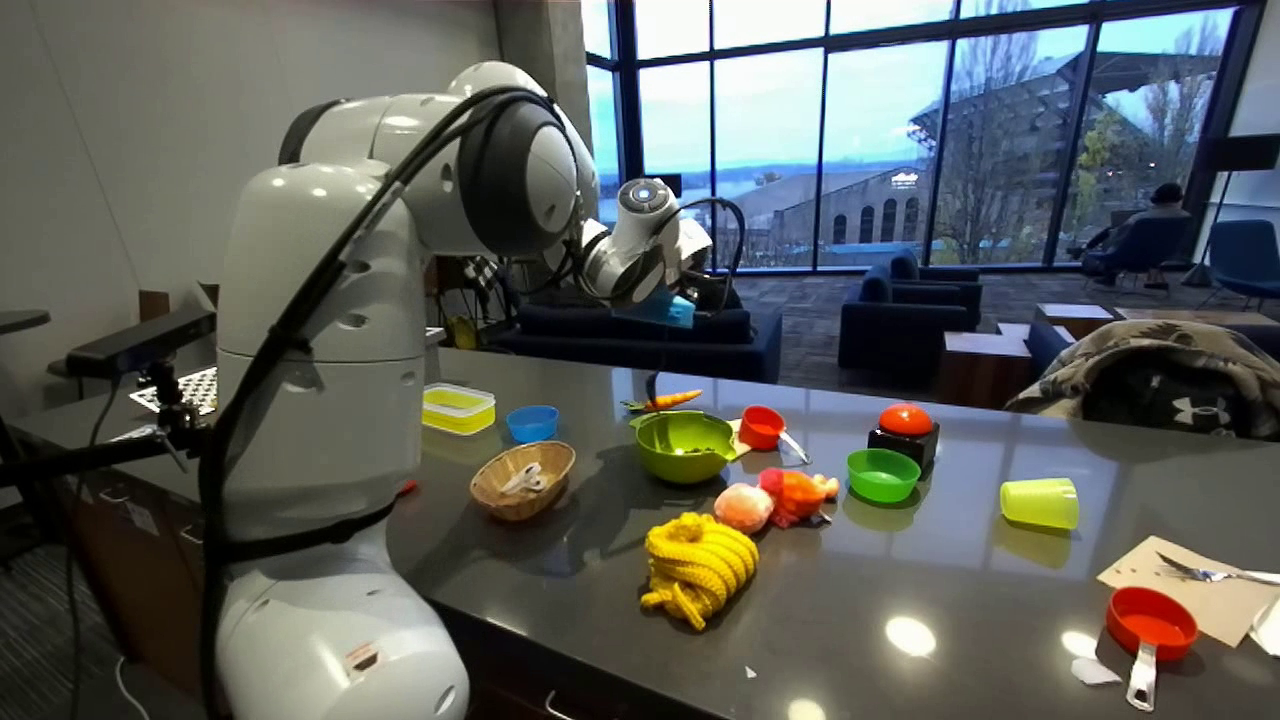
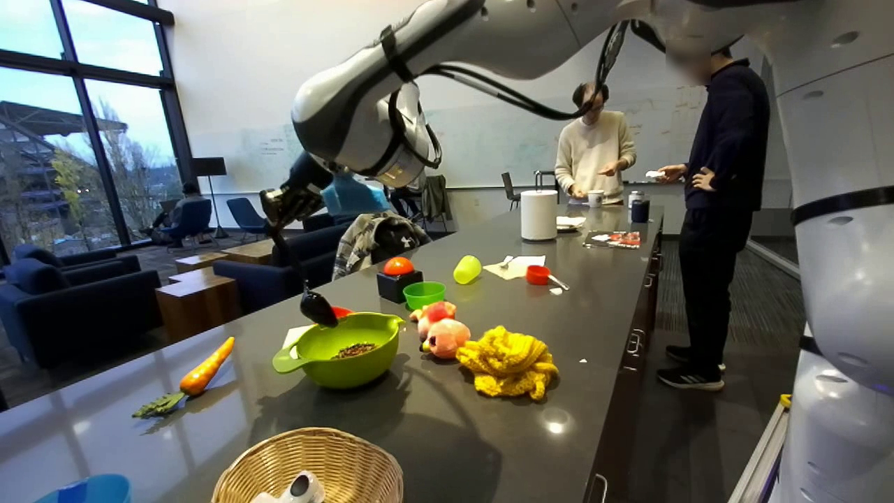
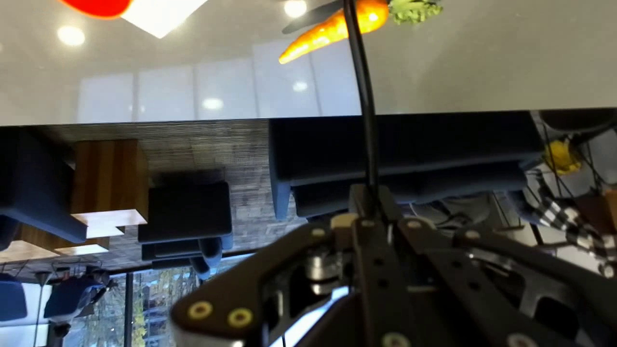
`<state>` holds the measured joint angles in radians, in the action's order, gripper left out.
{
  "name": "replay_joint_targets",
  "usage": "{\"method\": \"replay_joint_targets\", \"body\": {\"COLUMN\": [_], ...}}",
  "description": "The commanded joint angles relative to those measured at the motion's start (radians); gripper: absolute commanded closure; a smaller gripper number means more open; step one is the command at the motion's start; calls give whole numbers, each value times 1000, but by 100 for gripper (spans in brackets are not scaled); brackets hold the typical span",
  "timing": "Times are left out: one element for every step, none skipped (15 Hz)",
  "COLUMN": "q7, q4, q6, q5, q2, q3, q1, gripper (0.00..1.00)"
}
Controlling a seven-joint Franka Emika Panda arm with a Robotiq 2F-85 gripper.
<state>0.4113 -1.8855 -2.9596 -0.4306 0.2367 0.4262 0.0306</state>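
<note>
Gripper (image 3: 373,200): jaws brought together on a thin black handle (image 3: 366,96), no spare gap visible; it enters the wrist view from the bottom, right of centre.
Black ladle (image 2: 319,309): the held thing; in an exterior view it hangs below the gripper, left of centre in the frame.
Ladle's long axis: steep, slanting down and slightly rightward in that frame, head lowest; the wrist view shows only handle, running to the top edge.
Ladle head and rim: the head stands at the back left rim of the green bowl (image 2: 349,374); whether touching or just above, I cannot tell.
Robot arm (image 2: 503,35): the only one, reaching in from the upper right.
Green bowl: upright, left of centre, dark brown bits (image 2: 356,349) lying inside.
Wicker basket (image 2: 353,464): bottom of the frame, left of centre, a white object (image 2: 313,491) in it.
Yellow tub (image 1: 458,410) and blue bowl (image 1: 533,424): left of centre in an exterior view, near each other; contents unclear.
</note>
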Motion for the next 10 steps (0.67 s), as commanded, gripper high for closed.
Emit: {"method": "replay_joint_targets", "body": {"q7": [127, 158, 187, 207, 224, 234, 223, 201, 159, 121], "q4": [-59, -73, -98, -132, -160, -183, -209, -232, -263, -297], "q6": [-42, -50, -63, -87, -112, -140, -176, -212, -249, -292], "q5": [-285, -344, -381, -393, -402, -418, -429, -436, -436, -433], "q2": [-42, -48, -59, -74, -86, -95, -109, -119, -134, -145], "q3": [168, 196, 206, 203, 201, 201, 193, 184, 166, 145], "q1": [-108, -126, -132, -132, -133, -137, -136, -132, -121, -107], "gripper": [99, 99, 99, 99, 99, 99, 99, 99, 99, 99]}}
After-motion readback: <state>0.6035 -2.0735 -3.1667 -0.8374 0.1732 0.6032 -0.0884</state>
